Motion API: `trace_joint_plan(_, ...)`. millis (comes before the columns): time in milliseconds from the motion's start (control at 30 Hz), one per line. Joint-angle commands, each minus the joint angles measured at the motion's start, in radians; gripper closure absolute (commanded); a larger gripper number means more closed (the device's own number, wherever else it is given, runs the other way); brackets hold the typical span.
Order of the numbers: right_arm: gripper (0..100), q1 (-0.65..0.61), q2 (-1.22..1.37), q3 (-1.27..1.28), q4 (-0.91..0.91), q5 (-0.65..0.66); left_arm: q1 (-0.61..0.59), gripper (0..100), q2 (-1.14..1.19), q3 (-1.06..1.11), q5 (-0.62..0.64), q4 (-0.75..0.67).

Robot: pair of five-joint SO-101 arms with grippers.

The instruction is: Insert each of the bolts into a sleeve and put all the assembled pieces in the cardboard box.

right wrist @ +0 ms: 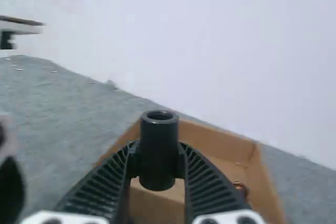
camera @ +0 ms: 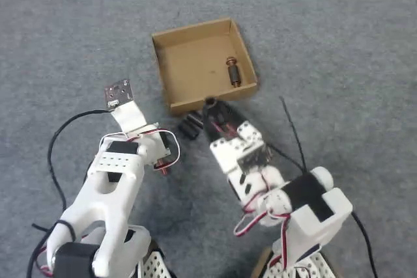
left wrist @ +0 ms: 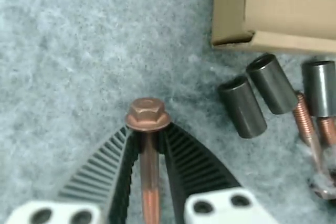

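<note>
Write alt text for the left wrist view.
The left gripper holds a copper hex-head bolt, jaws shut on its shank. Nearby, three dark sleeves and two threaded copper bolts lie on grey carpet beside a cardboard box corner.

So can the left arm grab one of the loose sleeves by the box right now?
Probably not yet: the left gripper is shut on a bolt. The sleeves lie uncovered on the carpet beside the cardboard box, so the way itself looks free.
</note>
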Motion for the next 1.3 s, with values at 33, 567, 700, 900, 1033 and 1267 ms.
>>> trace_joint_plan(33,99.1,-0.05,-0.022,0.106,-0.133,-0.035,-0.006,99,-0.055,-0.008,-0.012,-0.029)
trace_joint_plan(567,99.2,-0.102,-0.016,0.192,-0.162,-0.034,-0.006,99,-0.066,-0.018,-0.009,-0.031)
trace_joint_plan(700,99.2,-0.104,-0.013,0.192,-0.162,-0.032,-0.006,99,-0.066,-0.042,-0.009,-0.127)
trace_joint_plan(900,99.2,-0.104,-0.013,0.19,-0.162,-0.034,-0.006,99,-0.066,-0.131,-0.012,-0.187)
trace_joint_plan(1033,99.2,-0.104,-0.013,0.19,-0.162,-0.032,-0.006,99,-0.068,-0.222,-0.014,-0.187)
trace_joint_plan(1267,99.2,-0.104,-0.012,0.19,-0.162,-0.034,0.037,99,-0.068,-0.357,-0.192,-0.213)
